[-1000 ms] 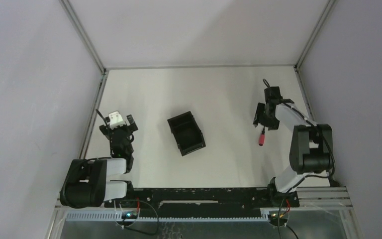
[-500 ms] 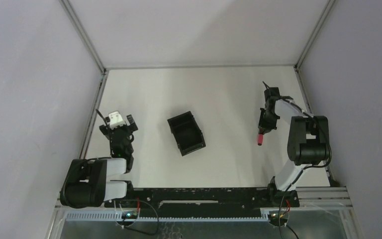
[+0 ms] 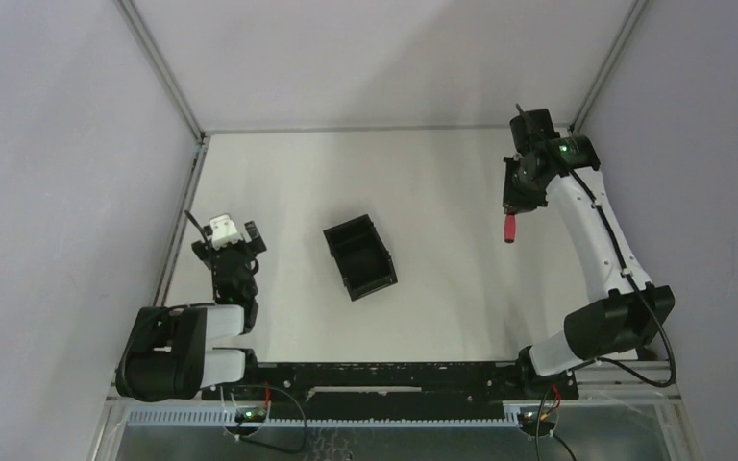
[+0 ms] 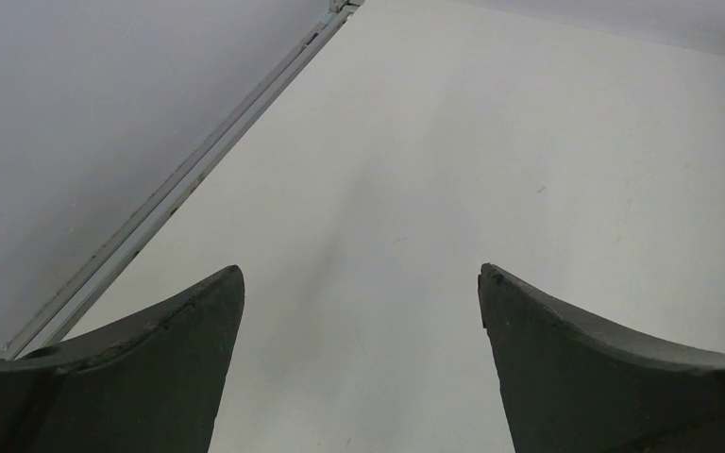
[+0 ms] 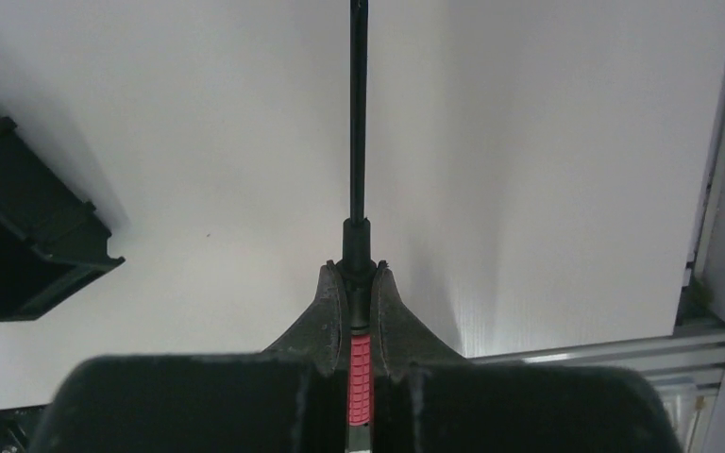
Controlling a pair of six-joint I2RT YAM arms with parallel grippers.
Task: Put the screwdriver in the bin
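Note:
The screwdriver point(image 3: 510, 229) has a red handle and a long dark shaft. It hangs above the table at the right, red end toward the near edge. In the right wrist view, the right gripper point(image 5: 358, 274) is shut on the screwdriver point(image 5: 360, 373) where handle meets shaft, and the shaft points up the picture. From above, the right gripper point(image 3: 513, 199) is well right of the black bin point(image 3: 359, 256), which sits open-topped mid-table. A corner of the bin point(image 5: 28, 236) shows at the left of the right wrist view. The left gripper point(image 3: 232, 246) rests open at the left, and the left gripper point(image 4: 359, 283) holds nothing.
Metal frame rails run along the table's right edge point(image 5: 713, 170) and left edge point(image 4: 179, 184). Grey walls enclose the table on three sides. The black base rail point(image 3: 384, 370) carrying both arms lies along the near edge.
The right gripper closed on the screwdriver and raised it off the table, moving back and slightly right as the arm stretched out. The left arm and the bin stayed still.

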